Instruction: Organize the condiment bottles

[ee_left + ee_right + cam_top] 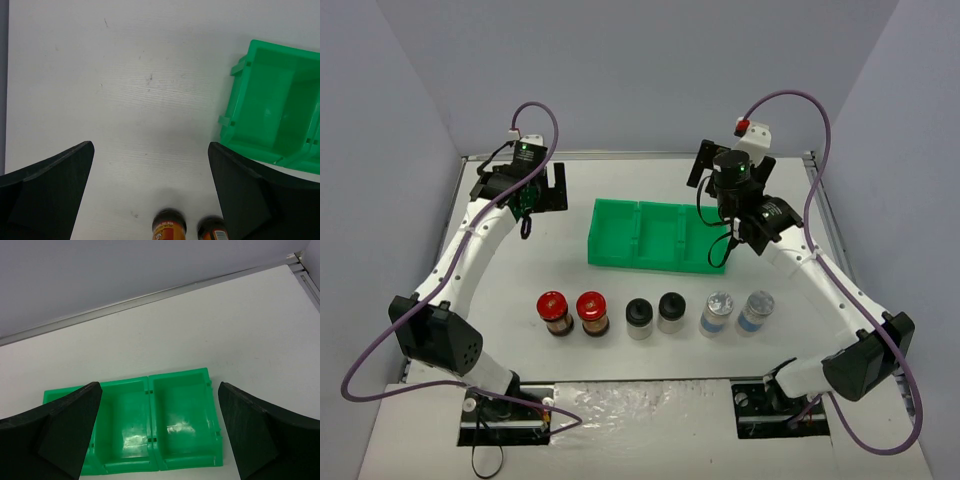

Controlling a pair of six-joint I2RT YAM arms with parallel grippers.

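Left end effector (pixel 150 144) and right end effector (pixel 160 384) both spread, empty. The 2 upright red-capped jars (pixel 552 313) sit toward the table (pixel 510 285) near edge, closest to the left arm.

A green plastic bin (pixel 632 258) of three side-by-side compartments sits toward the back middle of the white bench (pixel 620 285), which pale grey-blue walls (pixel 640 70) enclose on three sides.

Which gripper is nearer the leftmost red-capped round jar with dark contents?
Left. The left gripper hovers behind that jar; the right gripper is away by the green plastic bin's right end.
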